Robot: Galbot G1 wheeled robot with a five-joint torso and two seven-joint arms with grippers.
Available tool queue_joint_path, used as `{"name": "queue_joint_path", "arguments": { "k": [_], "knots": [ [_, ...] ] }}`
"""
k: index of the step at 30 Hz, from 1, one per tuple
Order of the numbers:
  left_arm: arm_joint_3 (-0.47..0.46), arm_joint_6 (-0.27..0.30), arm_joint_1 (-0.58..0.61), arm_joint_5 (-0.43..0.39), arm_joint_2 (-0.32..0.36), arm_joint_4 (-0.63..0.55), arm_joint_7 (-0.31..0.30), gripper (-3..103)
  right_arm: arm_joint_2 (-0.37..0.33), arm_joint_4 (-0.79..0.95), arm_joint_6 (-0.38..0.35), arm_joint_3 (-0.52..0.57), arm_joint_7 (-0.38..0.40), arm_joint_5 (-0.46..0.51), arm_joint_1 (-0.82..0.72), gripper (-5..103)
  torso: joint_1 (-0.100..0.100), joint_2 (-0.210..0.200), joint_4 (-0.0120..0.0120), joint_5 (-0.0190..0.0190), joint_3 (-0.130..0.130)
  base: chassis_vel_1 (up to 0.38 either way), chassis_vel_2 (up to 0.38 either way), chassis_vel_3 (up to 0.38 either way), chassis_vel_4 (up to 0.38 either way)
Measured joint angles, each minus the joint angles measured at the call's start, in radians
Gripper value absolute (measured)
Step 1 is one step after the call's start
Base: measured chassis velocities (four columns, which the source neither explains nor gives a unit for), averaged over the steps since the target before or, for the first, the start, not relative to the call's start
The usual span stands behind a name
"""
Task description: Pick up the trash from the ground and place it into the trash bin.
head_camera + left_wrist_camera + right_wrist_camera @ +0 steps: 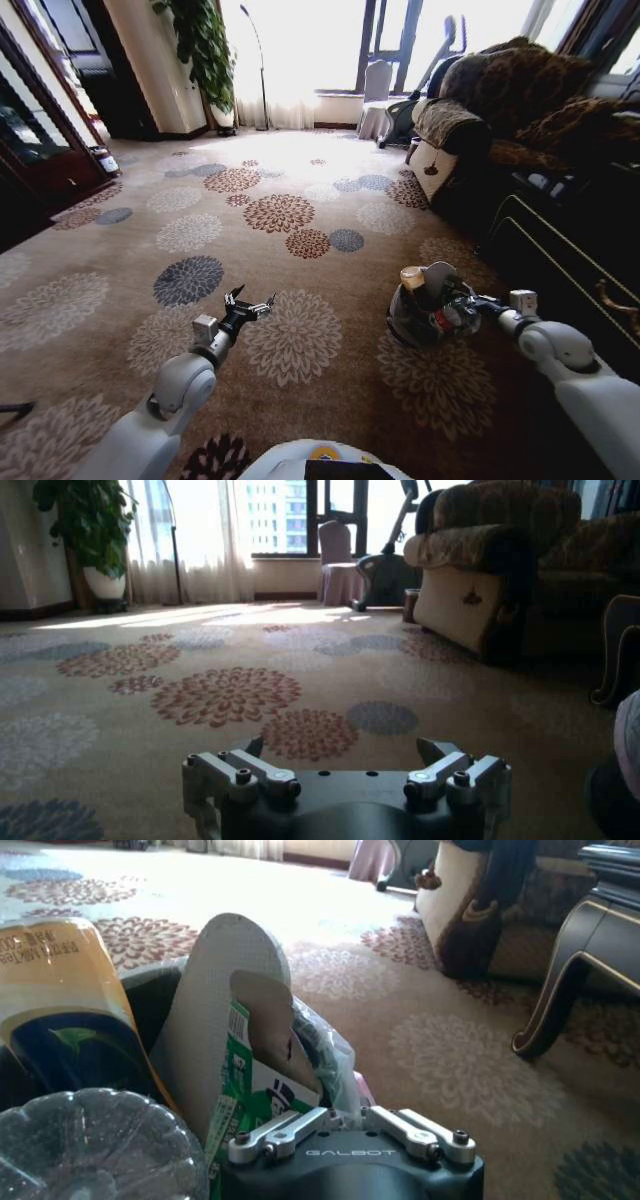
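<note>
Right gripper: lower right, at trash bin rim, fingers shut, holding the trash bin.
Left gripper: lower centre-left above carpet, fingers wide, holding nothing.

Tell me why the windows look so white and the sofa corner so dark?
Head view: daylight through the windows washes out the glass and curtains, leaving the sofa side in deep shadow, and straight lines bow near the edges. Left wrist view: the same glare, with a sunlit patch on the carpet. Right wrist view: the near bottle looks blurred.
</note>
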Motion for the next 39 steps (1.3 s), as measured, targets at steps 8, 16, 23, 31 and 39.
{"name": "queue_joint_path", "arguments": {
  "k": [8, 16, 23, 31, 39],
  "knots": [
    [0.000, 0.000, 0.000, 0.000, 0.000, 0.000, 0.000, 100, 0.168, 0.058, 0.197, 0.117, -0.001, -0.134, -0.167, 1, 0.000, 0.000, -0.0003, 0.0007, 0.000, 0.000, 0.000, 0.000, 0.000],
    [0.000, 0.000, 0.000, 0.000, 0.000, 0.000, 0.000, 100, 0.081, 0.091, 0.115, 0.237, 0.000, -0.091, -0.225, 1, 0.000, 0.000, 0.0004, -0.0002, 0.000, 0.000, 0.000, 0.000, 0.000],
    [0.000, 0.000, 0.000, 0.000, 0.000, 0.000, 0.000, 100, 0.005, 0.081, 0.049, 0.259, 0.000, -0.026, -0.275, 1, 0.000, 0.000, 0.0002, -0.0002, 0.000, 0.000, 0.000, 0.000, 0.000],
    [0.000, 0.000, 0.000, 0.000, 0.000, 0.000, 0.000, 100, -0.113, 0.000, -0.006, 0.250, 0.001, 0.094, -0.341, 1, 0.000, 0.000, -0.0007, -0.0008, 0.000, 0.000, 0.000, 0.000, 0.000],
    [0.000, 0.000, 0.000, 0.000, 0.000, 0.000, 0.000, 100, -0.112, -0.049, -0.047, 0.154, 0.000, 0.112, -0.233, 1, 0.000, 0.000, 0.0007, -0.0003, 0.000, 0.000, 0.000, 0.000, 0.000]
  ]
}}
